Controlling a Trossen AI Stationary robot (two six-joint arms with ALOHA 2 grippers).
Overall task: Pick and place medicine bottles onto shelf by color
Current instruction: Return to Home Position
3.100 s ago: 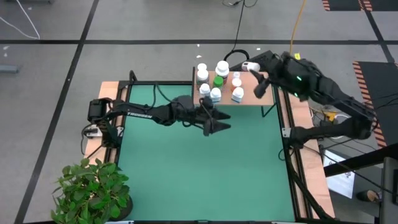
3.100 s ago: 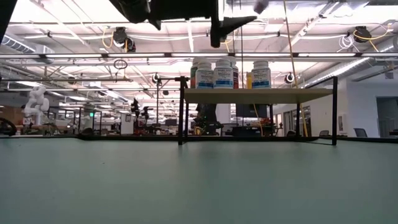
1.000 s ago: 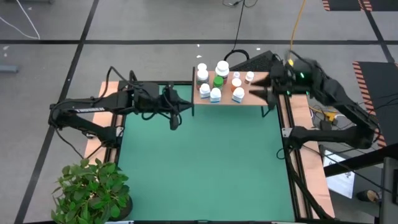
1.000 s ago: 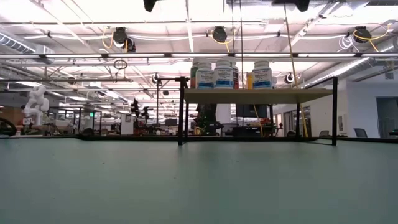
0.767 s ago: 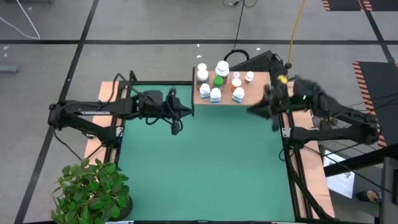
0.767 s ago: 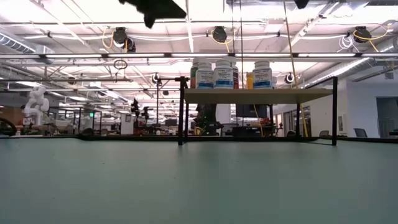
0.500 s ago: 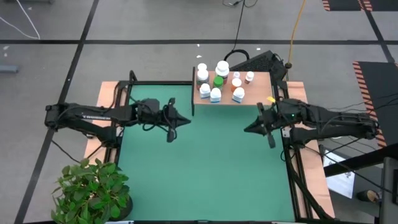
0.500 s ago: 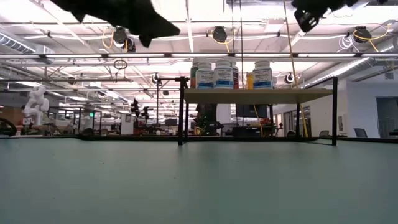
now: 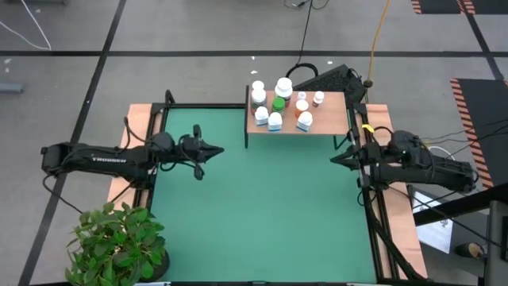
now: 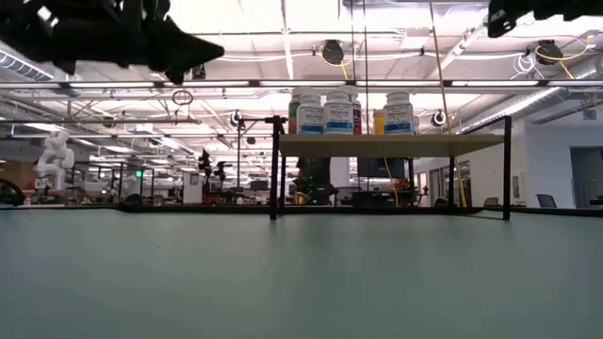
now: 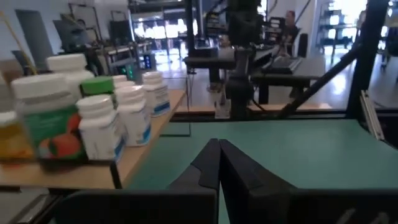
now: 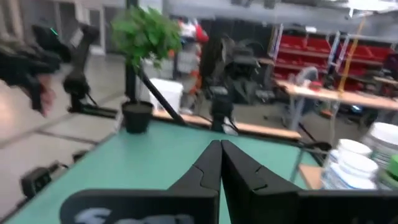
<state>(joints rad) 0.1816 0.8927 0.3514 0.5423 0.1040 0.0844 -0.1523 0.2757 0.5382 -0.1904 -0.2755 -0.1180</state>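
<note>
No bottle shows on the green worktop [image 9: 254,206] in front. At its 9 o'clock edge the left arm [image 9: 119,156] hovers well above it, jaws pressed together on nothing. At 3 o'clock the right arm [image 9: 429,167] mirrors it, jaws likewise closed and empty — a parked pose, I judge, with nothing left to carry. At 12 o'clock the medicine bottles [image 9: 278,103] stand upright on the shelf [image 9: 335,111] — clustered toward its 9 o'clock end.

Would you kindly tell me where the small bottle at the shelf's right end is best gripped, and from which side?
Probably around its cap, from straight above: the small bottle stands upright, with bare shelf on its right and another bottle close on its left.
</note>
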